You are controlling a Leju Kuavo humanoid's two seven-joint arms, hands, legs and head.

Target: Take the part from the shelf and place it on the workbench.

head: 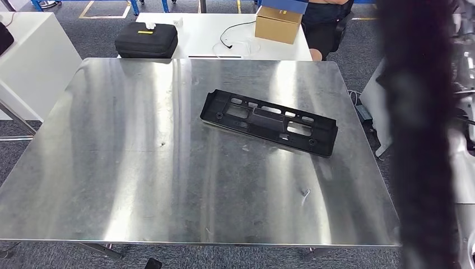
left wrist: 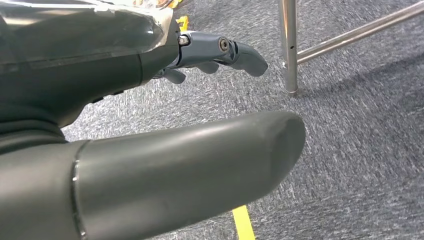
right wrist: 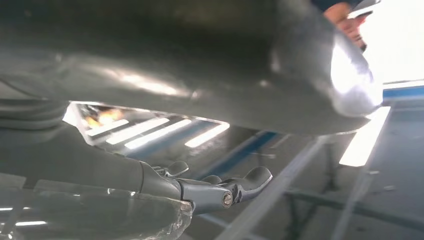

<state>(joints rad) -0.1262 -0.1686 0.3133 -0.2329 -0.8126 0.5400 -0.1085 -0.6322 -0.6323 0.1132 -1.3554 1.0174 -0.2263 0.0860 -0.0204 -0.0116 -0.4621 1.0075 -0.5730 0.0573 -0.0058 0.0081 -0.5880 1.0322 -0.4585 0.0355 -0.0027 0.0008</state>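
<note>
The part point(head: 269, 122), a long black plastic bracket with rectangular cut-outs and round holes, lies flat on the workbench point(head: 140, 185), right of centre and toward the far half, its length running from far left to near right. It rests free, touched by nothing.

The workbench is a bare sheet of brushed metal showing streaked reflections and a few small scuffs. The floor around it is grey carpet. At the far left stands a white table point(head: 33, 61). Beyond the far edge of the workbench is another white table point(head: 196, 33); on it, from left to right, sit a black zipped case point(head: 147, 39), a thin looped cable point(head: 235, 36) and a cardboard box point(head: 279, 24). A person point(head: 327, 22) in dark clothing stands just behind the box. A dark blurred band point(head: 420, 134) runs down the right side of the head view, very close to the camera.

The left hand point(left wrist: 200, 55) hangs low over the grey carpet near a metal table leg point(left wrist: 289, 47) and a strip of yellow floor tape point(left wrist: 243, 222); its fingers are extended and loosely apart, holding nothing, well away from the part. The right hand point(right wrist: 215, 187) has its fingers extended and apart with nothing in them; blurred bright surfaces lie behind it, and how it stands to the part cannot be told.
</note>
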